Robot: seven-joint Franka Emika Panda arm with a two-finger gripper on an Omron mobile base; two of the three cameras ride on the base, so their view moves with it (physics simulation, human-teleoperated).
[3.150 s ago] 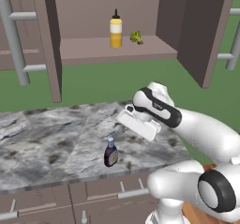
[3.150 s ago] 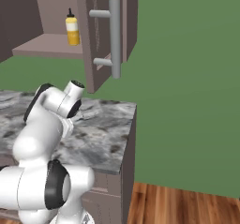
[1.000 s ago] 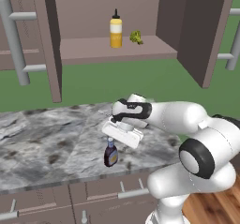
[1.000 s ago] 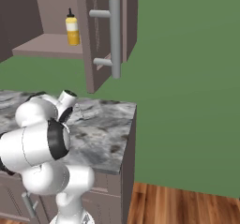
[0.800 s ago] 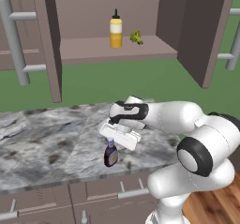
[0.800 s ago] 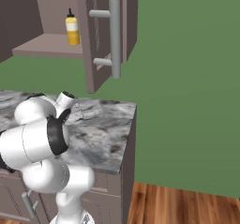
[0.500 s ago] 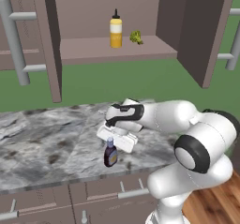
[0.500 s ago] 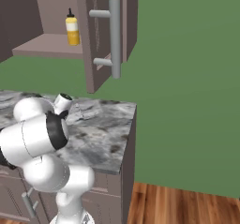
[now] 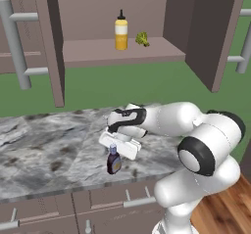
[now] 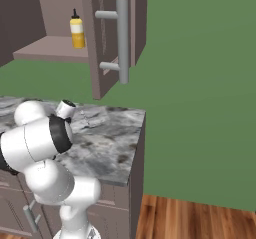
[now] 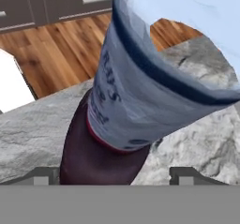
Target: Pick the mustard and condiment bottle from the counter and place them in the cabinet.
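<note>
Hand view: condiment bottle (image 11: 108, 138) upright, dead centre between claw (image 11: 115, 175) tips at 6 o'clock; claw released, not gripping.

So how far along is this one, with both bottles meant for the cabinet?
Done: the mustard stands on the cabinet shelf. In hand: the tool is down around the condiment bottle on the counter, fingers either side, no grip yet. Left: close, lift, shelve it.
</note>
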